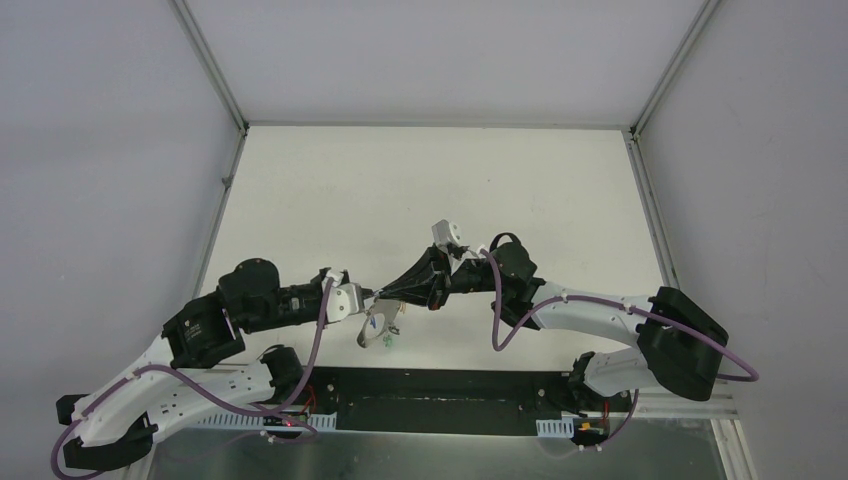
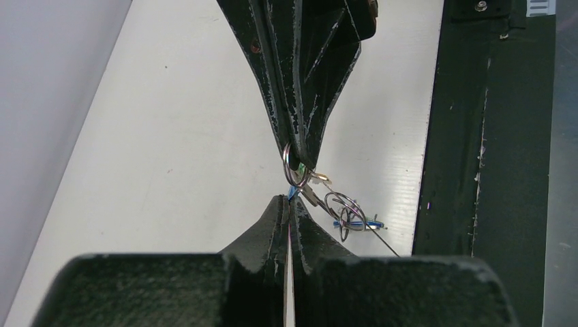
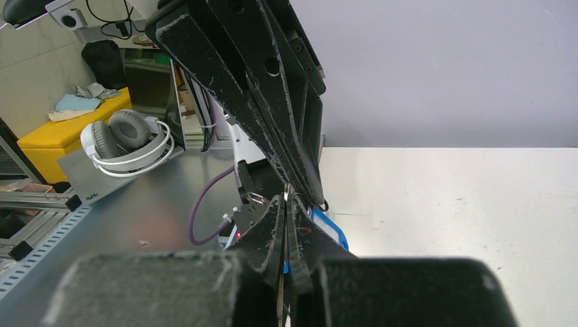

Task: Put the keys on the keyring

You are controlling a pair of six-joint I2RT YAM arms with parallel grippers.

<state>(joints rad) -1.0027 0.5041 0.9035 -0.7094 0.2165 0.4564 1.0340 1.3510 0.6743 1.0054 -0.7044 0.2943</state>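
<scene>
- Two black two-finger tools meet tip to tip above a white desk [image 1: 450,180]. The left tool [image 2: 289,204] is pressed fully closed directly beneath the right tool [image 2: 298,160], with a sliver of blue showing at its tip.
- The right tool, likewise fully closed, pinches a small silver metal split ring [image 2: 289,169] at its very tip.
- Tiny silver keys with blue and green plastic heads [image 2: 346,216] hang in a tangle of rings just beside and below the right tool's tip.
- A grey metal piece trails out of that cluster, away from the right tool; the rest of its shape cannot be made out.
</scene>
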